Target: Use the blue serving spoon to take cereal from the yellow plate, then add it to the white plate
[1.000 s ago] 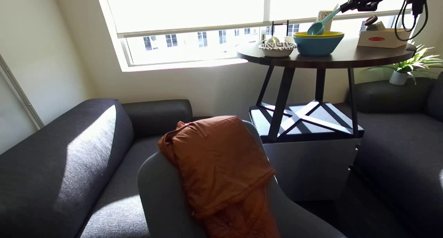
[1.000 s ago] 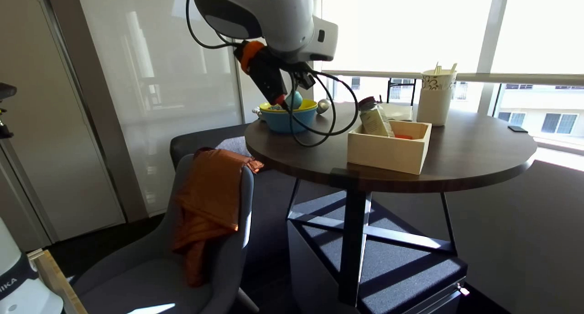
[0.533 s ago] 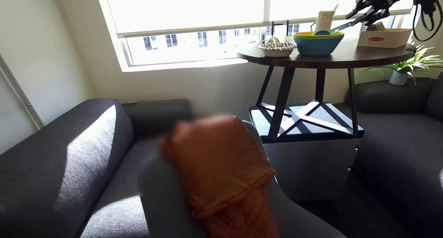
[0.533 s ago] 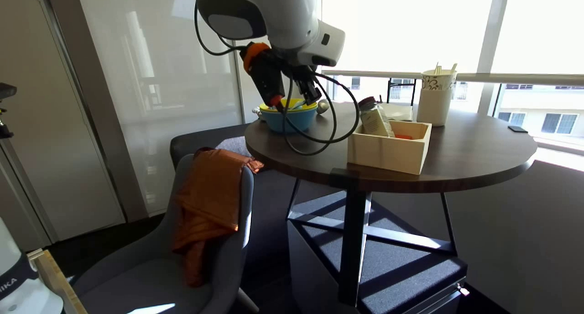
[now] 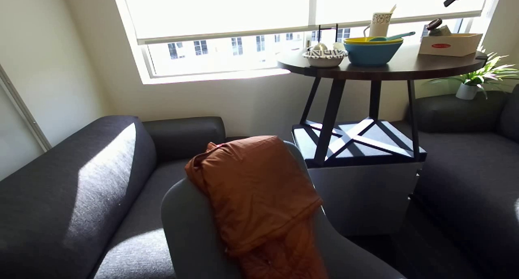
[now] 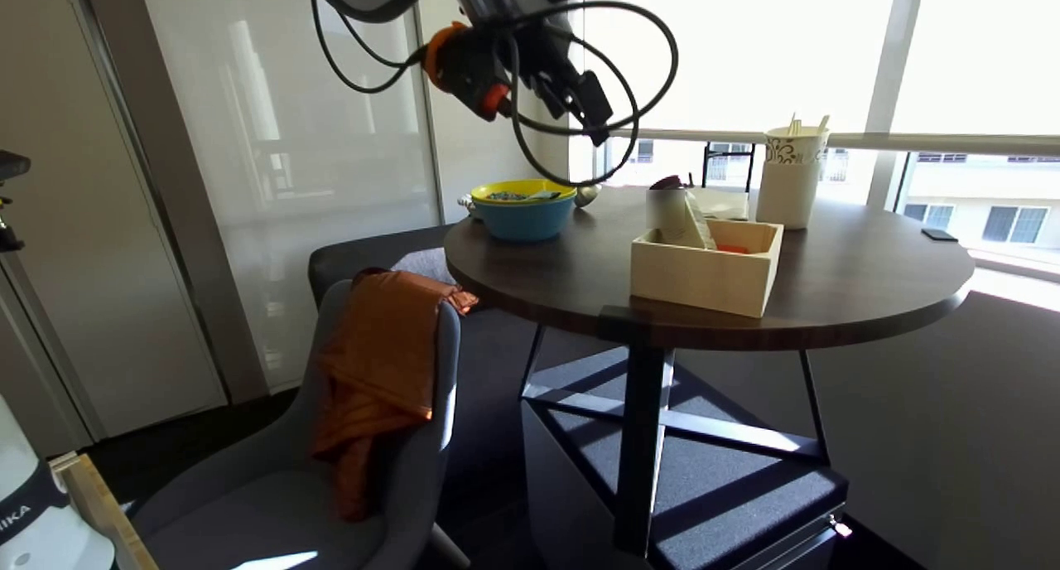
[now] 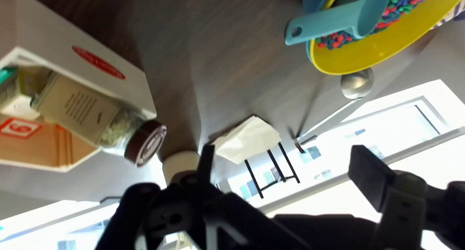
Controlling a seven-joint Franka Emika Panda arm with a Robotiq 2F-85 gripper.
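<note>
I record the blue serving spoon resting in the yellow plate, handle past the rim. The white plate stands just beside. A wooden box and a cup share the table. My gripper hangs above, beyond the handle's end, well apart; jaws spread wide, holding nothing. A cable crosses before it in an exterior view.

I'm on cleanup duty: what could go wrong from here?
The blue serving spoon juts past the rim of the yellow plate, so a bump might tip it out, scattering cereal.
The open claw holds nothing; a crooked grip could spill a scoop midway.
The jar leans in the box, sticking up above its edge; the claw might knock it.
</note>
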